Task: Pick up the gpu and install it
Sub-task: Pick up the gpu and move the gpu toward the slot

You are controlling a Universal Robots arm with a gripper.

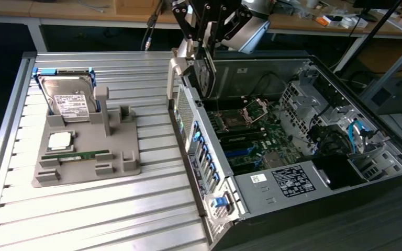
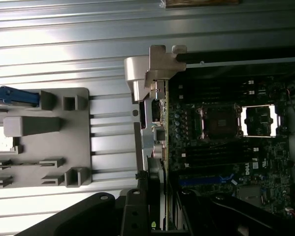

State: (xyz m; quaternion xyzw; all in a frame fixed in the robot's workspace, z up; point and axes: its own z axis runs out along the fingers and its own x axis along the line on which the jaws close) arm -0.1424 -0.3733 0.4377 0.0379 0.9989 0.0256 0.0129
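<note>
The gpu (image 1: 205, 76) hangs on edge from my gripper (image 1: 202, 46), above the rear wall of the open computer case (image 1: 208, 172). In the wrist view the gpu (image 2: 159, 132) appears edge-on, its silver end bracket (image 2: 162, 61) farthest from the camera. It lines up roughly with the rim between the case's back panel and the motherboard (image 2: 226, 147). My gripper (image 2: 159, 209) is shut on the card's near end, with a dark finger (image 2: 135, 211) on each side. The card is clear of the motherboard (image 1: 257, 136).
A grey holder tray (image 1: 89, 151) on the slatted metal table (image 1: 117, 209) carries a hard drive (image 1: 71, 99), a processor chip (image 1: 60, 140) and a green memory stick (image 1: 75, 155). Drive cages and blue cables (image 1: 358, 136) fill the case's far side. Workbenches stand behind.
</note>
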